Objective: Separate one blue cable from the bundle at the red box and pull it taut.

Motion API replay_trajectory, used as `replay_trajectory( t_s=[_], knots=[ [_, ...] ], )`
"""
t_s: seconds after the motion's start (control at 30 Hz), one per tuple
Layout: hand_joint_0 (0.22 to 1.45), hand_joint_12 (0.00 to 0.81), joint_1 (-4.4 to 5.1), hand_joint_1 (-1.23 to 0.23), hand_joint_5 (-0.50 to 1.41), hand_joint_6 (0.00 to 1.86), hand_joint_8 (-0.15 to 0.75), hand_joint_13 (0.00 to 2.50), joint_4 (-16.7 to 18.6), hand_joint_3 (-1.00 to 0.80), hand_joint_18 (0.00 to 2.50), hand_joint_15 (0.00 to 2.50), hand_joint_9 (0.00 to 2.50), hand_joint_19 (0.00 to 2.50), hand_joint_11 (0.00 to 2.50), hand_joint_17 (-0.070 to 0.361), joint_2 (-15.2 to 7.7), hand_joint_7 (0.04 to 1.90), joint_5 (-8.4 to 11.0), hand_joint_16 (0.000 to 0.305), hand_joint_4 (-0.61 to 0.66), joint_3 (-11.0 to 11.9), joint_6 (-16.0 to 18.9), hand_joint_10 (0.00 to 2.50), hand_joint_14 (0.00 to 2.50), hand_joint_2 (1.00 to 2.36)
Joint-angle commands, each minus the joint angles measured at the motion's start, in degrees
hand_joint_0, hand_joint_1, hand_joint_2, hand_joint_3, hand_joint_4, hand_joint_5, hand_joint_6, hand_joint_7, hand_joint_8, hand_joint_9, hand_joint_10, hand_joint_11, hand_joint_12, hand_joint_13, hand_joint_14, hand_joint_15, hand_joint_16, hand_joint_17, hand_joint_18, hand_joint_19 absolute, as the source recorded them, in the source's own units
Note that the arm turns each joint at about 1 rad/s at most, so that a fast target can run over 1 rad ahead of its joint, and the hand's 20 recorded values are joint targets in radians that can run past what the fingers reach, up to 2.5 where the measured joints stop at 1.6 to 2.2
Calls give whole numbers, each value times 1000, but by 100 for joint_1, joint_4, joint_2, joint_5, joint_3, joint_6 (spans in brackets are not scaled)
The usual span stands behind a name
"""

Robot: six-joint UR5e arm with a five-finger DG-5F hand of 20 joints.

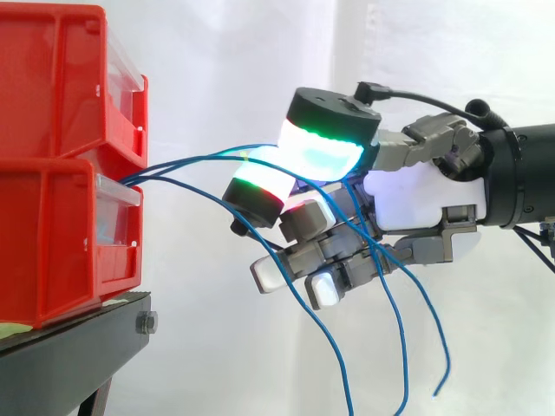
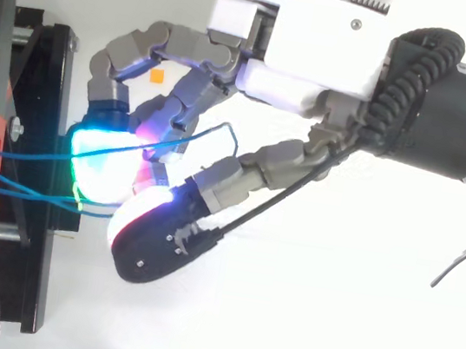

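Blue cable (image 2: 34, 154) | long axis near level, red bins (image 1: 52, 234) to hand (image 1: 408, 199), rightward | pads (image 1: 321, 152) pinch it | loose cables (image 1: 401, 338) droop

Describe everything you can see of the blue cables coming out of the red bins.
The blue cables are several thin, smooth, flexible-looking strands. They leave the stacked red bins where the two meet and fan out toward the hand, slack and curved, none taut. The upper ones run between two glowing pads, which seem to pinch them; the others pass in front of its curled fingers. Past the hand, three loose lengths hang down.
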Motion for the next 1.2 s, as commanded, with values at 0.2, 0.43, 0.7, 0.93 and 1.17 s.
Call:
replay_trajectory(
  t_s=[0.2, 0.43, 0.7, 0.93, 1.17],
  knots=[
    [576, 397, 0, -860, -205, 868, 343, 683, 5, -500, 771, 565, 1003, 744, 1143, 111, -8, 1101, 0, 49, 158, 0, -3, 27, 19, 1000],
    [523, 404, 0, -530, -154, 779, 348, 739, 5, -500, 832, 562, 1117, 774, 1094, 113, 0, 1092, 0, 50, 143, 0, -3, 26, 18, 1000],
    [623, 382, 0, -588, -140, 790, 337, 741, 5, -380, 817, 566, 1143, 796, 1123, 104, 0, 1161, 0, 46, 84, 0, -3, 28, 20, 1010],
    [593, 379, 0, -657, -123, 805, 328, 755, 5, -200, 828, 562, 1186, 793, 1098, 103, -8, 1201, 0, 46, -39, 0, -3, 29, 21, 1020],
    [577, 378, 0, -638, -121, 776, 323, 756, 5, -342, 829, 570, 1186, 799, 1066, 104, 0, 1211, 0, 46, 7, 0, -3, 28, 19, 1012]
  ],
)
